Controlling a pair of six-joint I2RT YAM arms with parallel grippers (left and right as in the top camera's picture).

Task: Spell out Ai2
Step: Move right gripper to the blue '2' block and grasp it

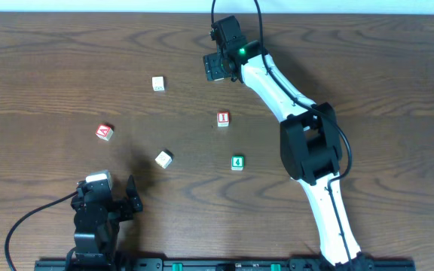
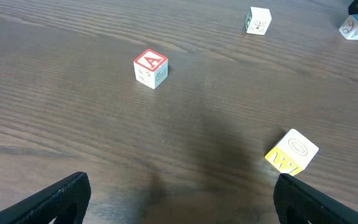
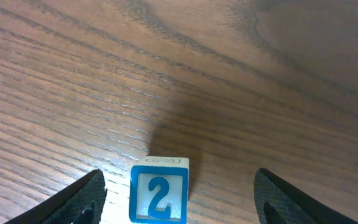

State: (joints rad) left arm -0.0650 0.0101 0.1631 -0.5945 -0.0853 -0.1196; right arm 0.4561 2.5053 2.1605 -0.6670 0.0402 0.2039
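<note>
Far middle of the table (image 1: 368,68): right gripper (image 1: 218,67) at full stretch of its arm, jaws spread wide, holding nothing. In the wrist view the 2 block (image 3: 159,191) sits on the table between the two fingers (image 3: 79,200), a little left of the midline, touching neither. Its faces look square to the fingers. It is a cube, so there is no long axis to favour.

Judgement: the grasp calls for a small shift left, then closing.

The left gripper (image 2: 182,182) is also wide and empty, at the near left edge, well apart from the 2 block — the right arm is plainly nearer. The A block (image 2: 150,68) lies nearer the left arm. A red block (image 1: 223,118) marked 1 or I — cannot tell which — lies near the middle.
</note>
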